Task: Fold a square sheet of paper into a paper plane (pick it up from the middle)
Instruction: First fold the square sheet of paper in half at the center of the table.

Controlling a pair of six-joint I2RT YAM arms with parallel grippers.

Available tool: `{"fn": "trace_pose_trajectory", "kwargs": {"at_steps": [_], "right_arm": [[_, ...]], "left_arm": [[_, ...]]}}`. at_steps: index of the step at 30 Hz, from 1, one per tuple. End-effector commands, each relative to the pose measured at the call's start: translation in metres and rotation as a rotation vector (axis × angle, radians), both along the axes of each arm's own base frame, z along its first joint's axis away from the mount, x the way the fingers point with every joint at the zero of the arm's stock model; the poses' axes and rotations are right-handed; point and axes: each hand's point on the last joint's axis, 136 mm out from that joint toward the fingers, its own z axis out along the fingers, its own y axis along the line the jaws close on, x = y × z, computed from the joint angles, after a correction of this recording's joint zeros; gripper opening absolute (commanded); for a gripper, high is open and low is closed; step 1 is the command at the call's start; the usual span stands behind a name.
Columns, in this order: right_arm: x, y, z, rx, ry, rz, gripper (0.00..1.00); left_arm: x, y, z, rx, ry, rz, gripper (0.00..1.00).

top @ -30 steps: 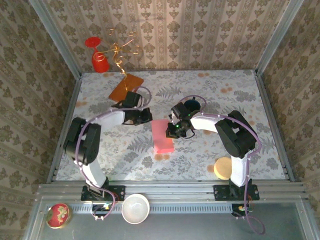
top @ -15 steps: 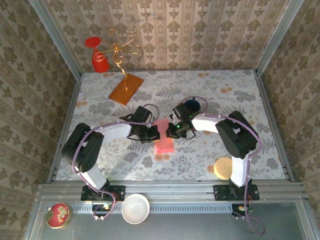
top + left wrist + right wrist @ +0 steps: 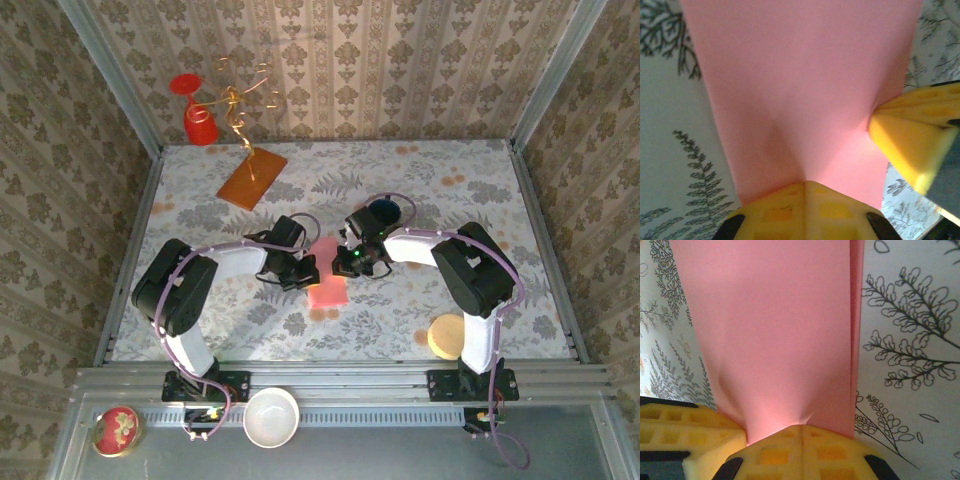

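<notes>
Seen from above, the sheet of paper (image 3: 328, 290) lies near the middle of the table (image 3: 450, 200), with the left gripper (image 3: 306, 270) and the right gripper (image 3: 346, 264) on either side of its middle. In the left wrist view, the left jaws are pressed together on the pink edge, which puckers. In the right wrist view, the right jaws pinch the edge likewise. The paper looks light, limp and easily torn, so hold it gently by the edge.

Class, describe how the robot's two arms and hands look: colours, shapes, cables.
Both the left arm and right arm have white links, bulky black joints and a lilac cable looping alongside. The left hand and right hand end in yellow fingers with square waffle-like recesses.
</notes>
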Motion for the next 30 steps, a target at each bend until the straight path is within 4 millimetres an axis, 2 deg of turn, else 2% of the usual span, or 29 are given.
{"fn": "trace_pose_trajectory", "kwargs": {"at_steps": [1, 5, 7, 9, 12, 15, 19, 22, 26, 30], "right_arm": [[-0.083, -0.099, -0.096, -0.478, 0.285, -0.037, 0.01], [-0.084, -0.101, -0.097, -0.485, 0.288, -0.037, 0.01], [-0.084, -0.101, -0.097, -0.484, 0.286, -0.037, 0.01], [-0.084, -0.101, -0.098, -0.485, 0.287, -0.037, 0.01], [-0.082, -0.1, -0.097, -0.481, 0.283, -0.041, 0.02], [-0.082, -0.1, -0.097, -0.481, 0.283, -0.043, 0.01], [-0.083, -0.1, -0.098, -0.483, 0.287, -0.043, 0.01], [-0.084, -0.101, -0.099, -0.484, 0.29, -0.043, 0.01], [-0.085, -0.102, -0.1, -0.488, 0.29, -0.041, 0.01], [-0.087, -0.104, -0.102, -0.492, 0.296, -0.04, 0.01]], "left_arm": [[-0.023, 0.027, -0.015, 0.066, 0.059, -0.006, 0.0], [-0.034, 0.059, -0.02, 0.108, 0.079, 0.017, 0.0], [-0.031, 0.061, -0.009, 0.094, 0.051, 0.022, 0.0], [-0.024, 0.053, 0.011, 0.055, -0.002, 0.02, 0.0], [-0.013, 0.029, 0.044, -0.022, -0.101, 0.004, 0.0], [-0.007, 0.009, 0.058, -0.073, -0.135, -0.006, 0.0], [-0.01, -0.01, 0.045, -0.092, -0.088, -0.041, 0.0], [-0.015, -0.016, 0.03, -0.074, -0.049, -0.061, 0.0], [-0.02, 0.006, 0.006, 0.013, -0.027, -0.055, 0.0], [-0.042, 0.026, -0.017, 0.053, 0.044, -0.05, 0.0]]}}
